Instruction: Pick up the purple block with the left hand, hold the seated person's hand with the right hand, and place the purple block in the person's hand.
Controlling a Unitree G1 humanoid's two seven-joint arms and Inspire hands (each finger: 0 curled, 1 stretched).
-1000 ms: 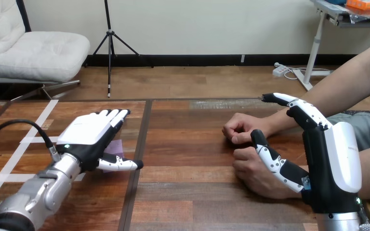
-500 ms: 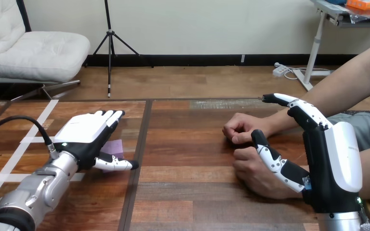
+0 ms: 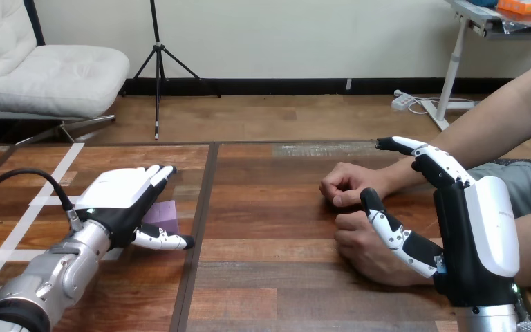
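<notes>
A purple block (image 3: 164, 215) lies flat on the wooden table (image 3: 269, 263) at the left. My left hand (image 3: 119, 197) hovers over its left part with fingers straight and open, thumb (image 3: 162, 241) stretched out in front of the block. At the right, the person's two hands rest on the table as loose fists: the far one (image 3: 344, 184) and the near one (image 3: 361, 243). My right hand (image 3: 467, 228) stands upright and open beside the near fist, thumb (image 3: 394, 235) held well above it, fingers (image 3: 425, 155) reaching above the person's forearm.
White tape lines (image 3: 38, 201) mark the table at the left. A dark seam (image 3: 197, 235) runs down the table just right of the block. The person's forearms (image 3: 484, 131) come in from the right edge.
My left hand has slid left and a little nearer, uncovering more of the purple block. My right hand and the person's hands have stayed put.
</notes>
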